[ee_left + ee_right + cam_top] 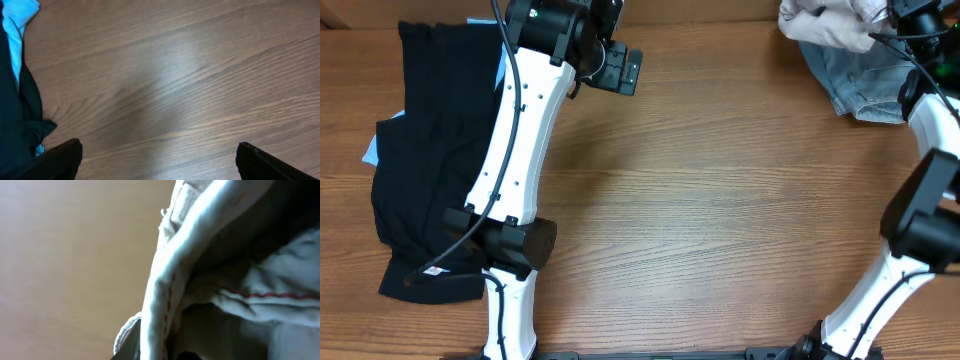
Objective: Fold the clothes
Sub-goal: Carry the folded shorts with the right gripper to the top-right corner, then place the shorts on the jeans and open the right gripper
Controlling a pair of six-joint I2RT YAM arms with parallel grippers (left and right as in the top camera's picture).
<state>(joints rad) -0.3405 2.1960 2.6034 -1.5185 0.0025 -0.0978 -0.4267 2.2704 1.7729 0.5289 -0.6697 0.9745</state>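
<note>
Looks like putting a piece down on the pile: right gripper [912,18] buried in the pale garment [825,28] at the far-right corner (it seems to be pinching), left gripper [160,162] spread empty, so next it needs letting go in that corner.

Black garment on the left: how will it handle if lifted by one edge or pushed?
The black garment lies rumpled with soft folds, so it is probably floppy and would sag from a single pinch. Pushed, it would likely bunch rather than slide whole. A light blue cloth pokes out beneath it and may drag along.
</note>
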